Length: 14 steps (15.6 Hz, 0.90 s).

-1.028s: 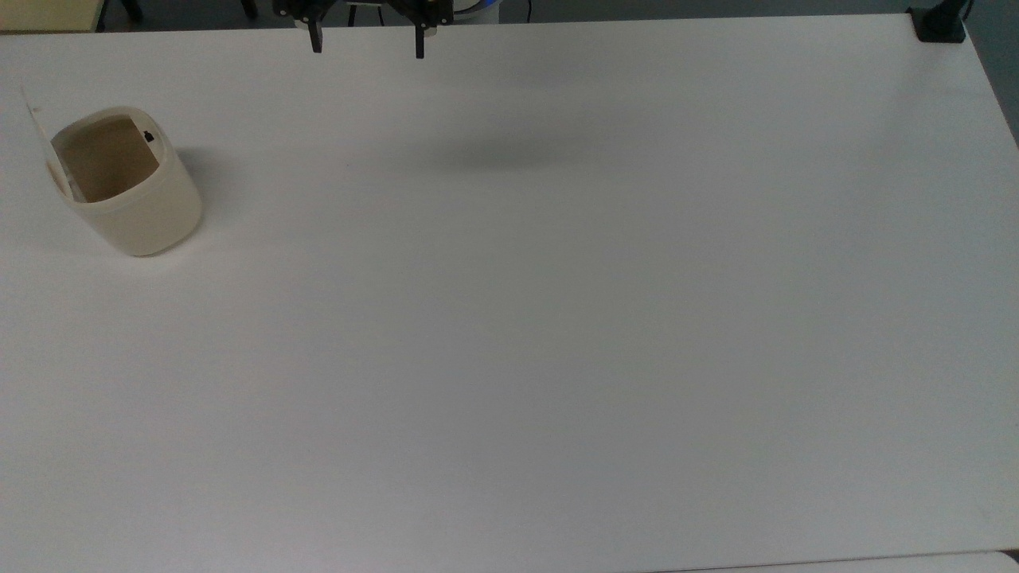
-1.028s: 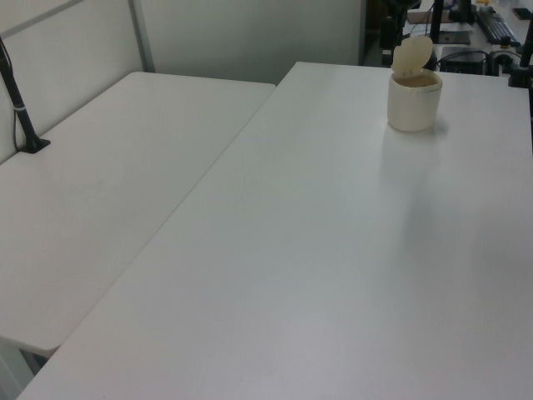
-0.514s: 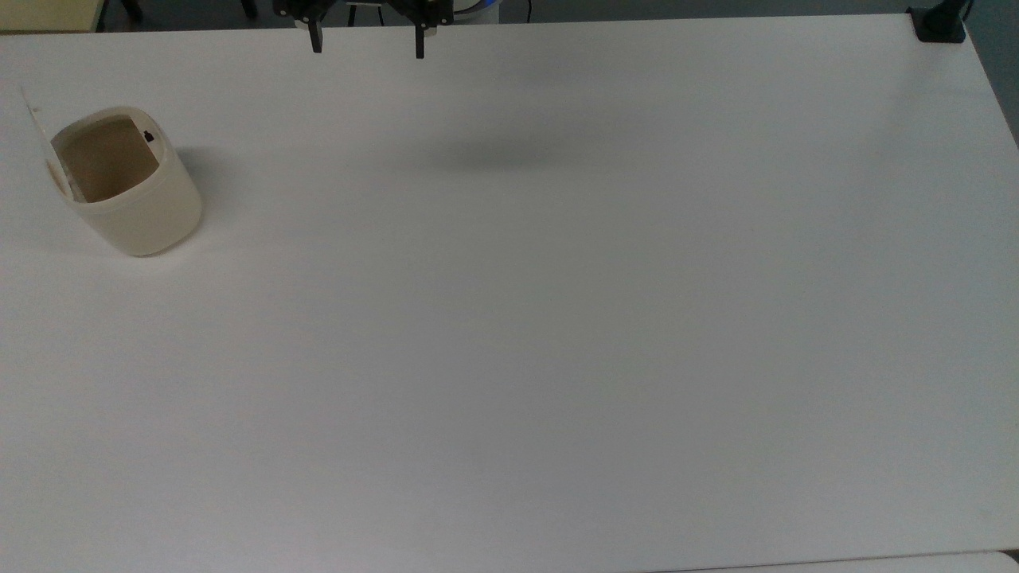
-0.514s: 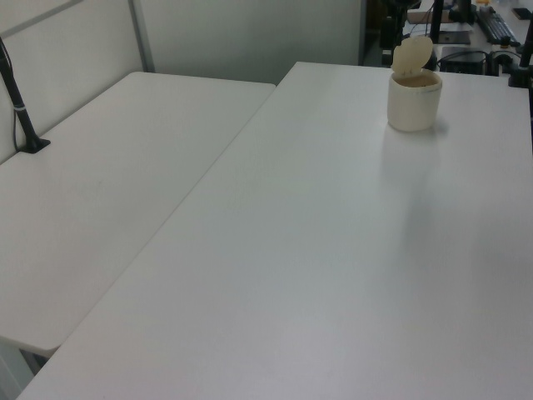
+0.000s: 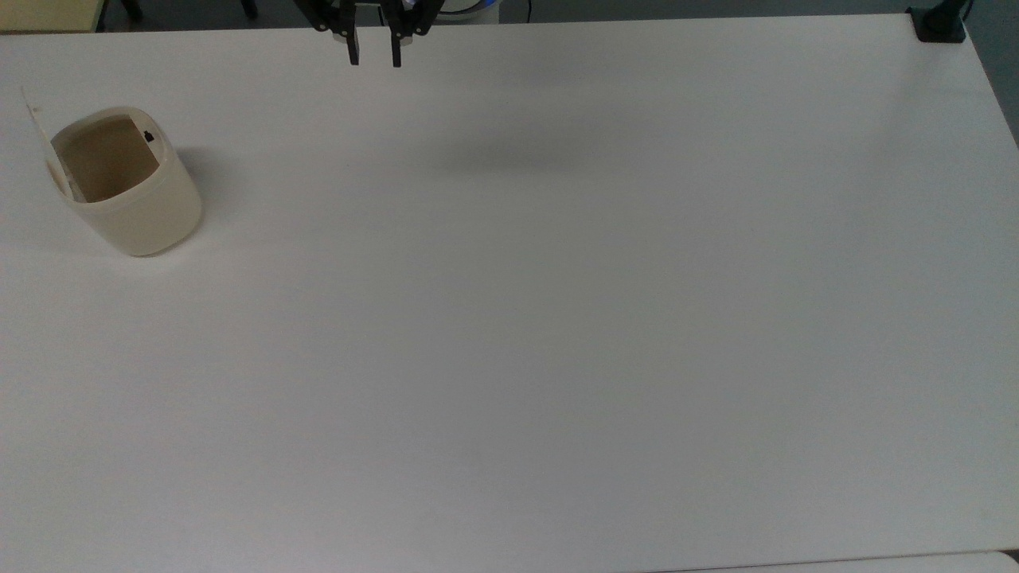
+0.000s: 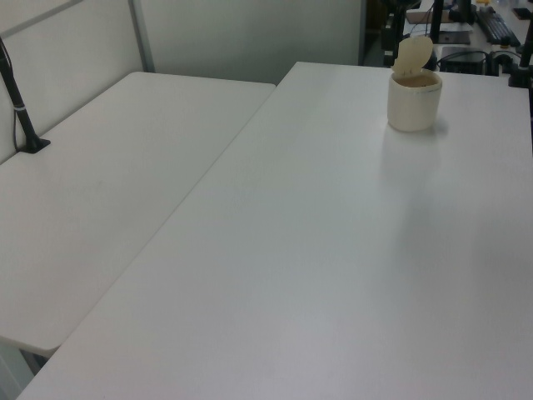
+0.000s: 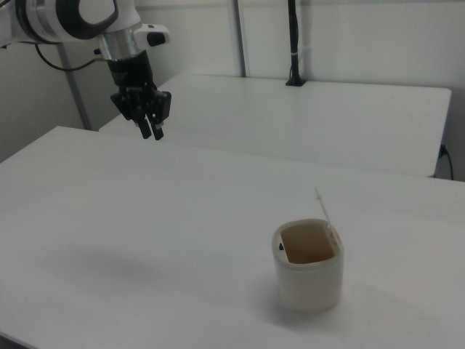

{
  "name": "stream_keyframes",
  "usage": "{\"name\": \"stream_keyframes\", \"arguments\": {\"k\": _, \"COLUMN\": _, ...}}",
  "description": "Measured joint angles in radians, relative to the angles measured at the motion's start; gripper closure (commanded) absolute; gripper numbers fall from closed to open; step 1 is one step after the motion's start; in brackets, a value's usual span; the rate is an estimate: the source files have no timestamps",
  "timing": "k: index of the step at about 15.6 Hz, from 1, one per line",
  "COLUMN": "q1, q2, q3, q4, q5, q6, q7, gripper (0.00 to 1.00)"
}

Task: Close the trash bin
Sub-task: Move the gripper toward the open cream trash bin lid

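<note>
The trash bin (image 5: pixel 139 203) is a small cream-beige tub at the top view's left, standing on the white table (image 5: pixel 557 318). Its thin lid (image 5: pixel 32 119) stands up on the far-left side, leaving the tan inside bare, with a small black button (image 5: pixel 149 137) at the rim. The bin (image 6: pixel 414 104) also stands at the back of the left view with its lid (image 6: pixel 413 54) raised, and in the right view's foreground (image 7: pixel 309 280). My gripper (image 5: pixel 374 57) hangs at the top view's upper edge, well right of the bin, open with a narrow gap and holding nothing (image 7: pixel 152 134).
A black clamp (image 5: pixel 939 24) sits on the table's corner at the top view's upper right. A second white table (image 6: pixel 108 192) adjoins this one, with a black pole (image 6: pixel 21 108) clamped to it.
The gripper's fingers have drawn much closer together, leaving a narrow gap. The bin and its raised lid have not moved.
</note>
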Motion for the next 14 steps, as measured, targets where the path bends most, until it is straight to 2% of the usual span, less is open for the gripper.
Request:
{"name": "stream_keyframes", "arguments": {"k": 9, "q1": -0.011, "q2": 0.000, "q3": -0.001, "q4": 0.000, "q5": 0.000, "q6": 0.000, "q7": -0.002, "gripper": 1.00}}
{"name": "stream_keyframes", "arguments": {"k": 11, "q1": -0.047, "q2": 0.001, "q3": -0.004, "q4": 0.000, "q5": 0.000, "q6": 0.013, "q7": -0.002, "gripper": 1.00}}
{"name": "stream_keyframes", "arguments": {"k": 14, "q1": -0.158, "q2": 0.010, "q3": -0.016, "q4": 0.000, "q5": 0.000, "q6": 0.116, "q7": -0.002, "gripper": 1.00}}
